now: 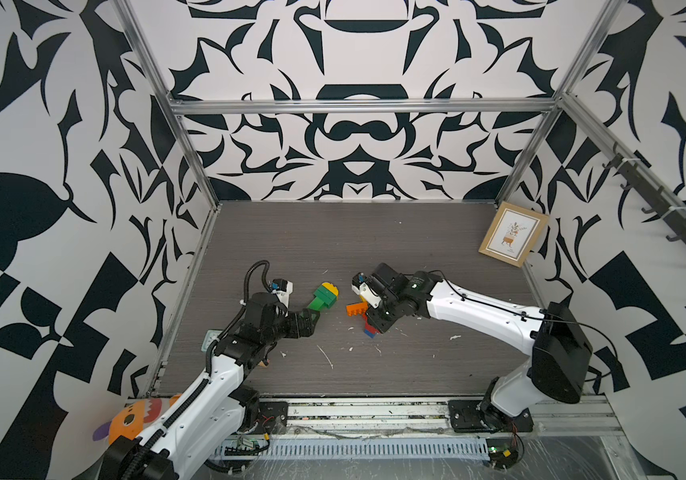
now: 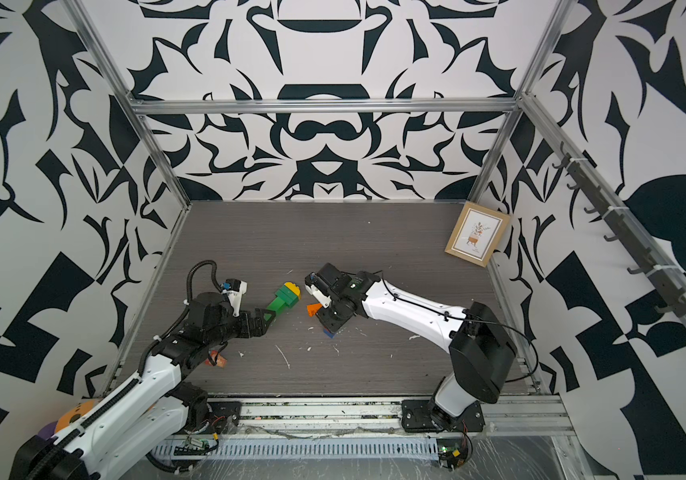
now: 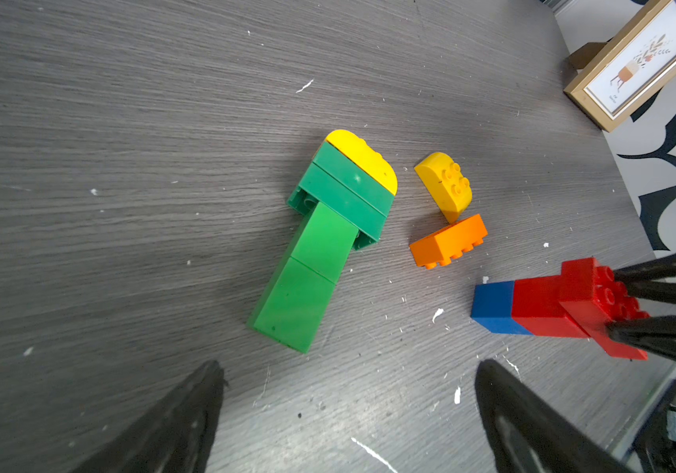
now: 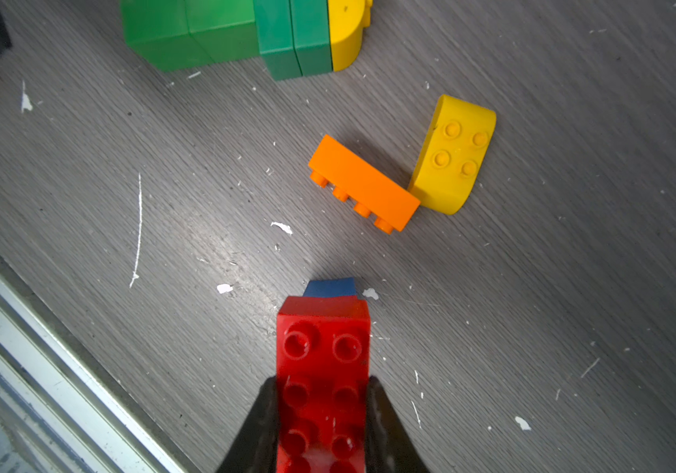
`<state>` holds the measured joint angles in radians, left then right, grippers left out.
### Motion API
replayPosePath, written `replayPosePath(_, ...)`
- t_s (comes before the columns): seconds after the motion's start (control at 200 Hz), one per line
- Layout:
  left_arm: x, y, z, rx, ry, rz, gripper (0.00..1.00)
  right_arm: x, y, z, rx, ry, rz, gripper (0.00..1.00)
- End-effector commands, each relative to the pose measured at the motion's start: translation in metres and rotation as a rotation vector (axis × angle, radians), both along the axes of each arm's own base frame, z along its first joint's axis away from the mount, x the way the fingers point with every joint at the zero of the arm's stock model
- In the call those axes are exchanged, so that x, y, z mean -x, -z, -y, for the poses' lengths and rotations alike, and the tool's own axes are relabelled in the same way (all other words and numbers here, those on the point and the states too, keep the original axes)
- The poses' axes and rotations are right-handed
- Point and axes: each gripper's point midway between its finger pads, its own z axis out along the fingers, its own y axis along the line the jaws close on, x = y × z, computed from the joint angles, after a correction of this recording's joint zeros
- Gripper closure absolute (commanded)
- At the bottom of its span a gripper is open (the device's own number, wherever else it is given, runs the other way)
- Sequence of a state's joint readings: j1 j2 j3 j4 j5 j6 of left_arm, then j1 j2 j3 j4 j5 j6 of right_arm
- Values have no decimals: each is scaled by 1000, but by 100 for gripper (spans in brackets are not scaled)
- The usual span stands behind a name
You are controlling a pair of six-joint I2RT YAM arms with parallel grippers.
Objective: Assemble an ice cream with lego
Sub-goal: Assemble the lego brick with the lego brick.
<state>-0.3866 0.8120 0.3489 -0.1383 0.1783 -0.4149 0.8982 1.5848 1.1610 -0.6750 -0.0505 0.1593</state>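
A lego stack of green bricks with a rounded yellow top [image 3: 328,237] lies on its side mid-table, also in both top views [image 1: 324,297] [image 2: 285,297]. My left gripper [image 3: 350,364] stands open just short of the stack's green foot, with nothing between its fingers. A loose rounded yellow brick [image 4: 451,155] and an orange brick [image 4: 363,184] lie touching each other to the right of it. My right gripper [image 4: 322,381] is shut on a red brick [image 4: 323,327] joined to a blue one [image 4: 330,288]; this red and blue stack [image 3: 553,303] rests low at the table.
A framed picture [image 1: 514,232] leans at the back right corner. An orange plush toy [image 1: 133,419] sits outside the front left corner. A small tan object [image 2: 216,361] lies under my left arm. White flecks dot the table [image 1: 416,232]. A metal rail [image 1: 374,411] runs along the front.
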Motion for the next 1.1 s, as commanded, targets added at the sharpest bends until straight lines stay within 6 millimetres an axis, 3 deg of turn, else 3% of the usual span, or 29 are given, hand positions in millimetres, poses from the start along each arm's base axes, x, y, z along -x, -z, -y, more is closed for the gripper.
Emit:
replayPosePath(0.0, 2, 2, 0, 2, -1, 2, 1, 23, 46, 33, 163, 72, -108, 85)
replayPosePath(0.15, 2, 2, -1, 2, -2, 4, 1, 2, 18, 20, 43, 146, 8, 85)
replayPosePath(0.46, 1, 2, 0, 1, 0, -2, 1, -5, -10, 10, -18, 94, 73, 83)
replayPosePath(0.81, 1, 4, 0, -1, -1, -7, 1, 2, -30, 3, -42, -17, 74, 82)
replayPosePath(1.095, 1, 4, 0, -2, 1, -8, 1, 7, -27, -9, -59, -119, 47, 82)
